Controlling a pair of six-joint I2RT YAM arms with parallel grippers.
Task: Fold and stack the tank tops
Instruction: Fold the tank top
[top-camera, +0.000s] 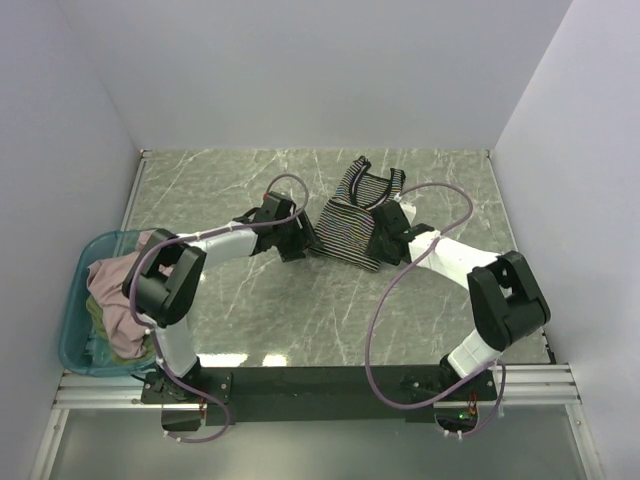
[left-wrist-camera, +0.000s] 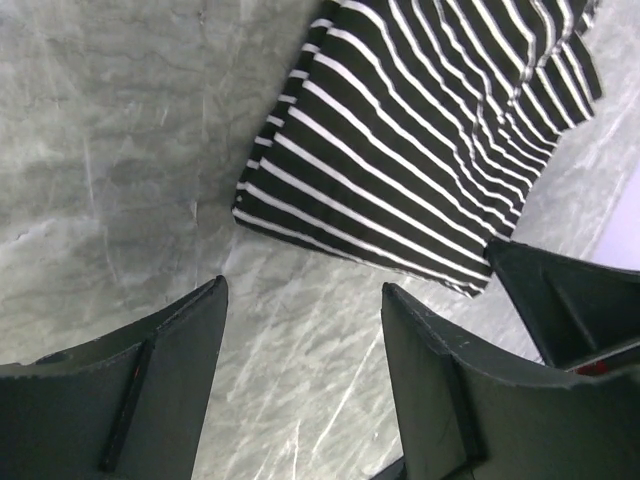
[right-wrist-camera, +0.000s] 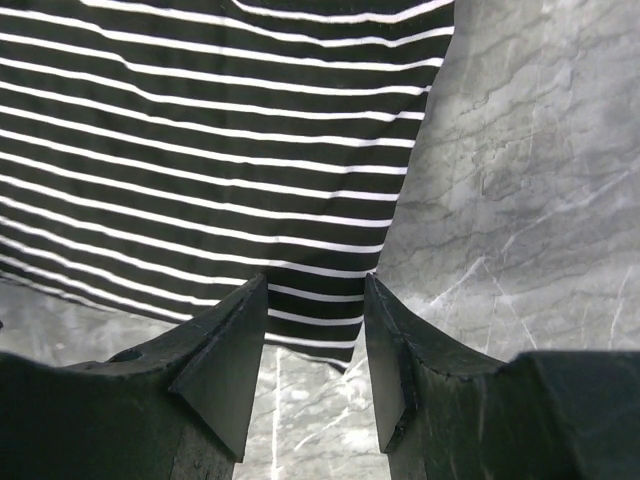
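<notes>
Spread-jawed, the right gripper (right-wrist-camera: 315, 290) frames one hem corner of the black-and-white striped cloth tank top (right-wrist-camera: 200, 150), which lies mid-table with its long axis running up the overhead frame, neck uppermost. The left gripper (left-wrist-camera: 300, 285), likewise spread, hovers just short of the opposite hem corner over the grey marbled table (left-wrist-camera: 120, 150).

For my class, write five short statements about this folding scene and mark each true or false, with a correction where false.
1. The striped tank top lies on the table. True.
2. The left gripper is shut on the striped top. False: it is open and empty, with bare table between its fingers.
3. A pink top sits in the teal tub. True.
4. The tub stands at the table's right edge. False: it is at the left edge.
5. The right gripper is shut. False: it is open, at the striped top's edge.
</notes>
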